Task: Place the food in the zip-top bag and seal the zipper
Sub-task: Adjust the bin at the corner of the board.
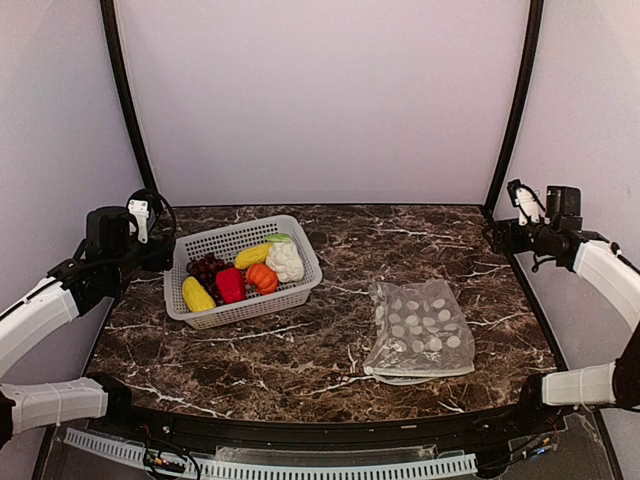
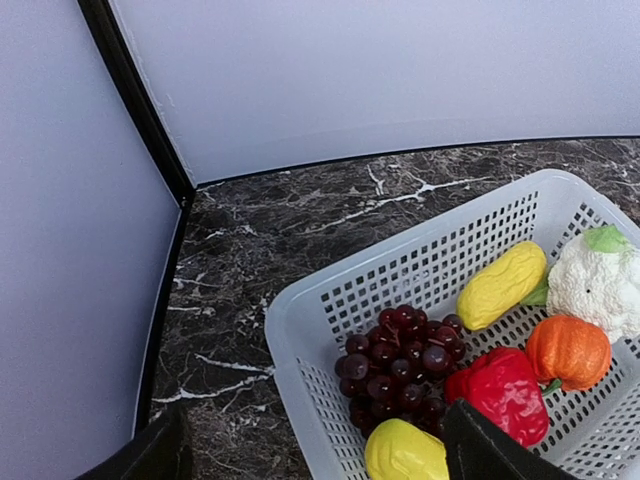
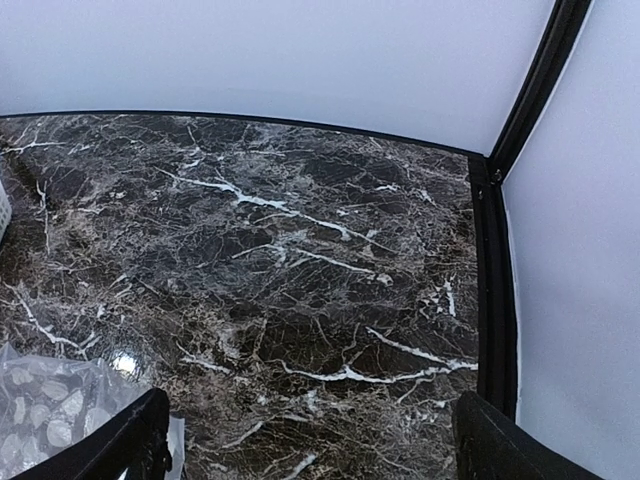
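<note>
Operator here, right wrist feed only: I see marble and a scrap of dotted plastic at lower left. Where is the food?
Observer: The food all sits in the grey basket at the left rear of the table; none is in the bag.
Operator: How does the bag lie?
Observer: The zip-top bag lies flat, right of centre, apart from the basket.
Operator: And the left tool?
Observer: The left tool hangs open and empty above the basket's left end, by the grapes.
</note>
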You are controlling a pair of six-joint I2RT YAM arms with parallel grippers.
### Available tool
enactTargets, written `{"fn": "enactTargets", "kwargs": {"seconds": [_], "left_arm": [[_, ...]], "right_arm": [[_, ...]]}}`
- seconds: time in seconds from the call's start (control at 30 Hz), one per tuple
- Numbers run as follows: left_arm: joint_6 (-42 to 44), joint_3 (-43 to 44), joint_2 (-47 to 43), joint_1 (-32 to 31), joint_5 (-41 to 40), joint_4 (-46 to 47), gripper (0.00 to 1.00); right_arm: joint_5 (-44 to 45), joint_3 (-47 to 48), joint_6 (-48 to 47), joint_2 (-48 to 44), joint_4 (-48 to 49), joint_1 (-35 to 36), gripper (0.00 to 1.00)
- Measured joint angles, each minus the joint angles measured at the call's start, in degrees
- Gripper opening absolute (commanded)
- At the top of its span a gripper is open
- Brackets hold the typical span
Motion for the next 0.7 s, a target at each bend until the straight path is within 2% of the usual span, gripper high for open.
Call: {"fn": "enactTargets", "kwargs": {"seconds": [0.13, 0.27, 0.37, 0.47, 0.7], "left_arm": [[0.72, -0.63, 0.28, -0.92, 5.81, 0.55, 0.89], [2.82, -0.2, 1.33, -7.45, 10.6, 0.31, 0.86], [4.39, 1.44, 3.21, -13.29, 12.15, -1.55, 0.83], [5.53, 4.55, 6.01, -18.34, 13.03, -4.9, 0.76], [6.75, 11.93, 13.05, -24.11, 13.99, -12.33, 0.73]], "right_arm": [[-3.54, -1.62, -2.1, 0.5, 1.29, -0.74, 0.96], [-10.56, -3.06, -5.57, 0.39, 1.42, -1.07, 0.92], [-15.85, -3.43, -7.82, 0.39, 1.11, -1.05, 0.89], [-20.35, -3.43, -9.94, 0.39, 1.03, -0.76, 0.86], [-25.31, -3.43, -14.21, 0.5, -0.31, 2.51, 0.84]]}}
